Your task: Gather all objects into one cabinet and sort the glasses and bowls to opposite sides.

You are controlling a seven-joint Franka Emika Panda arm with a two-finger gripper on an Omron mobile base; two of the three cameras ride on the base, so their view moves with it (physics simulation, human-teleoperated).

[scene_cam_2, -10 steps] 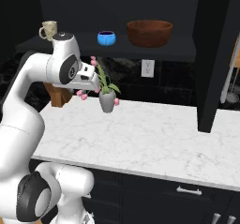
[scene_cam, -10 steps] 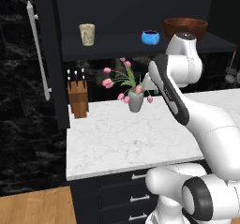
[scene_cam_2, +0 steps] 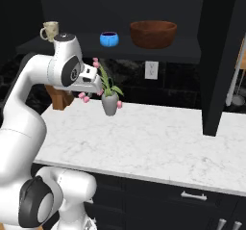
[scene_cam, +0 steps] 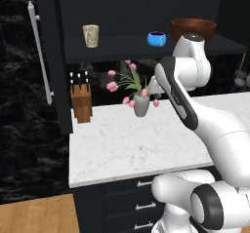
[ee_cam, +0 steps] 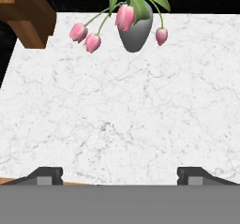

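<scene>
a kitchen: marble counter (scene_cam: 127, 144), knife block (scene_cam: 81, 100), black drawers (scene_cam: 127, 205), wall cabinet (scene_cam: 146, 47).

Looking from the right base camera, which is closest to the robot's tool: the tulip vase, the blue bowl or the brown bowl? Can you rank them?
From the tool:
1. Tulip vase, just beside it on the counter.
2. Blue bowl, above on the shelf.
3. Brown bowl, farther right along the shelf.

The arm (scene_cam: 210, 129) is showing a glossy white shell of rounded, swollen segments. Dark grey bands are ringing its joints, and one long dark stripe is running along the upper link. A round grey cap is sitting on the top joint. The claw (ee_cam: 120, 175) is showing two small dark grey fingertips (ee_cam: 47, 175).
</scene>
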